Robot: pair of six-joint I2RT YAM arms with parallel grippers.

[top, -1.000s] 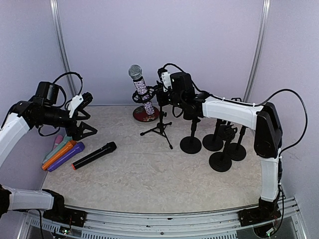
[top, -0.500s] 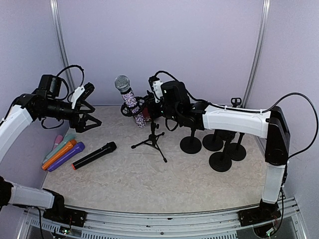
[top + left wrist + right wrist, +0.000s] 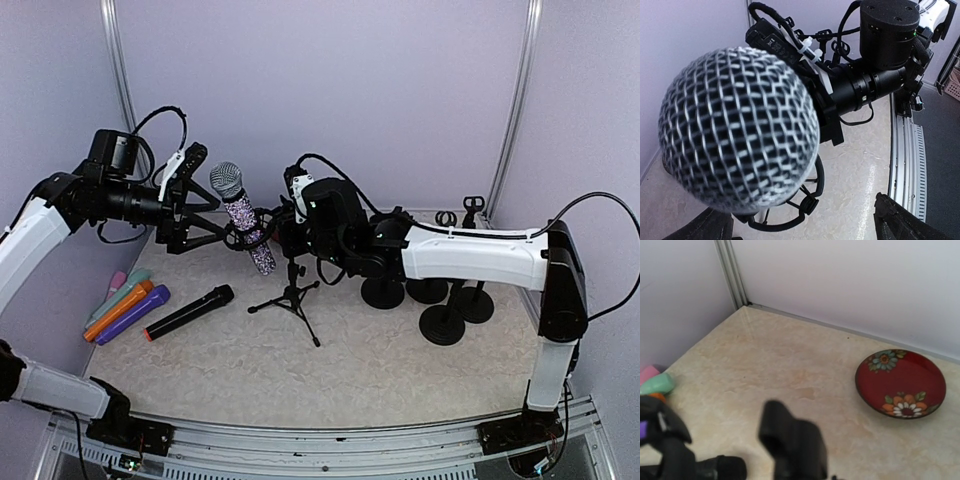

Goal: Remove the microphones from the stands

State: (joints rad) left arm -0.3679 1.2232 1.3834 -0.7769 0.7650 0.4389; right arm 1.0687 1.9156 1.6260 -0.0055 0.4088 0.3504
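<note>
Approach step: left hand [image 3: 214, 224] released, microphone [image 3: 243, 225] just ahead; right hand [image 3: 291, 214] clenched on stand [image 3: 290, 292]. Next: clamp microphone, pull clear.

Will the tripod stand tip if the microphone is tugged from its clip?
Probably tippy: the tripod stand has thin, short legs and the microphone leans off to one side. It looks light, so may drag along; the right gripper on its stem should steady it.

Robot test cell, lab-type. Plain lilac panel walls [image 3: 320, 80], metal corner posts [image 3: 518, 100], marbled tabletop [image 3: 330, 370], aluminium rail [image 3: 330, 440] at near edge, arm bases [image 3: 515, 432] bolted there.
</note>
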